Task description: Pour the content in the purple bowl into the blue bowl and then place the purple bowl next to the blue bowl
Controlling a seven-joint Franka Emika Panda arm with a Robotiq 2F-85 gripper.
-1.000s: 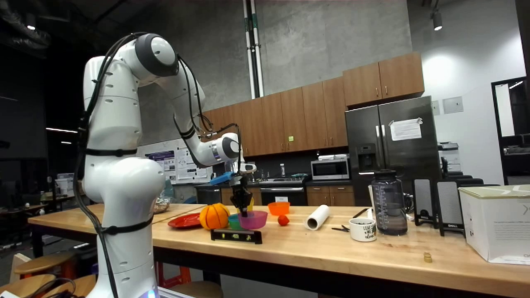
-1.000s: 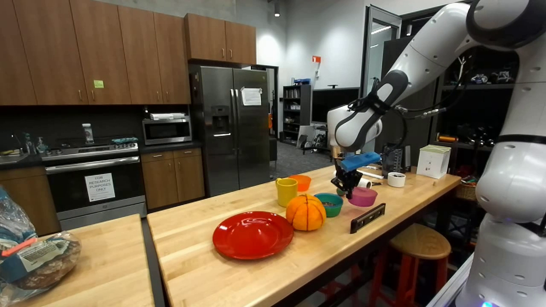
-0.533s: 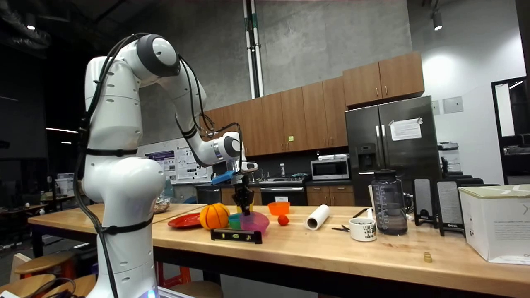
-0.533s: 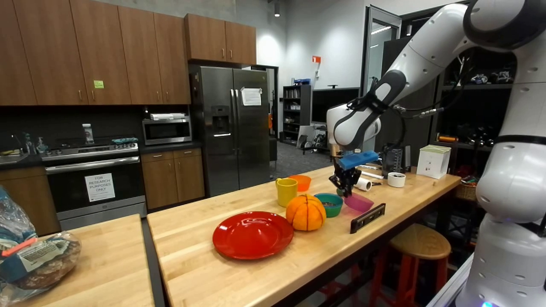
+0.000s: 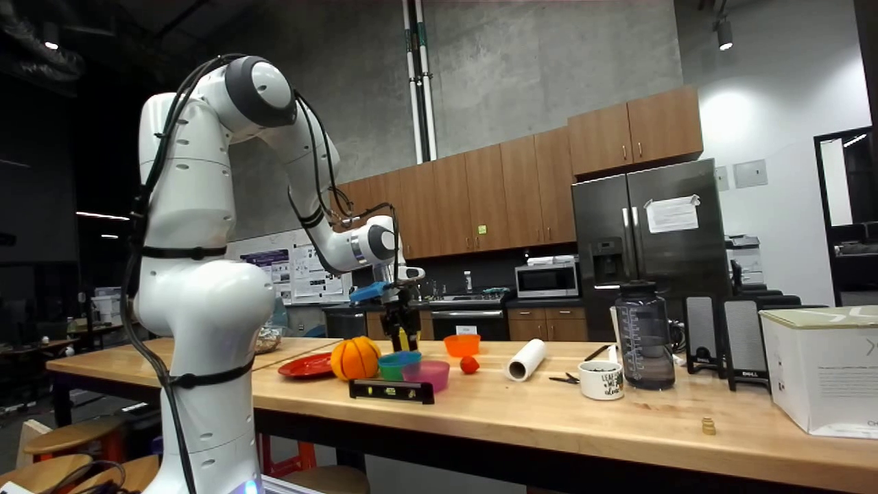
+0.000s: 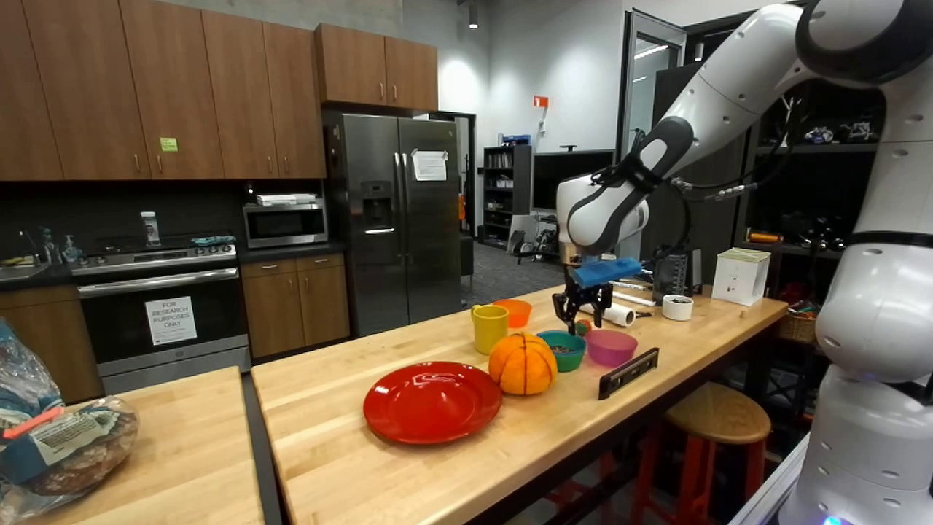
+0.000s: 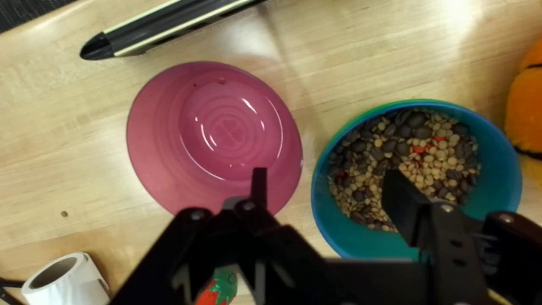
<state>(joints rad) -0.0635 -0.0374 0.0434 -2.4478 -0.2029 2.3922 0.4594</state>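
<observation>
Slim gap between purple bowl [image 7: 218, 131] and blue bowl [image 7: 499, 171], pumpkin [image 7: 527, 110] beyond

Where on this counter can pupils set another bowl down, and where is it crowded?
Bare wood lies between the red plate and counter gap, and between the level and white cup. Crowded: around the purple bowl, blue bowl and pumpkin, with the tool hovering.

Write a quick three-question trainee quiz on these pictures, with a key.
1. True or false: the round, purple, plastic-looking bowl stands beside the round, blue-green, plastic-looking bowl.
2. Where is the heap of dark and pale bean-like pieces? A) purple bowl; B) blue-green bowl; C) split evenly between both.
3. Is the black two-fingered gripper open or shut?
Key: 1 true; 2 B; 3 open.
</observation>
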